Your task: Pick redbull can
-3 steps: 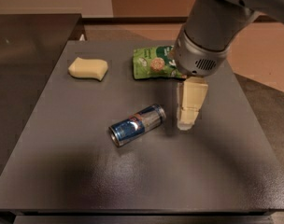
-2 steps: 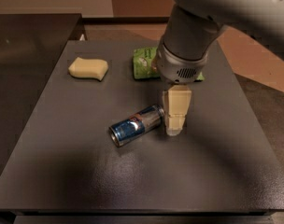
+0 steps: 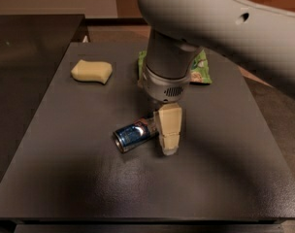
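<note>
The redbull can [image 3: 132, 135] lies on its side on the dark table [image 3: 65, 178], blue and silver, its near end pointing front-left. My gripper [image 3: 168, 144] hangs from the big grey arm right over the can's far right end. One cream finger [image 3: 169, 128] shows in front and covers that end of the can. The other finger is hidden behind it.
A pale yellow sponge [image 3: 91, 71] lies at the table's back left. A green snack bag [image 3: 201, 71] lies at the back, mostly behind the arm. A second dark surface [image 3: 26, 57] adjoins on the left.
The arm has swung left and towards the can. The gripper went from beside the can's right end to directly over that end. The can has not moved.
</note>
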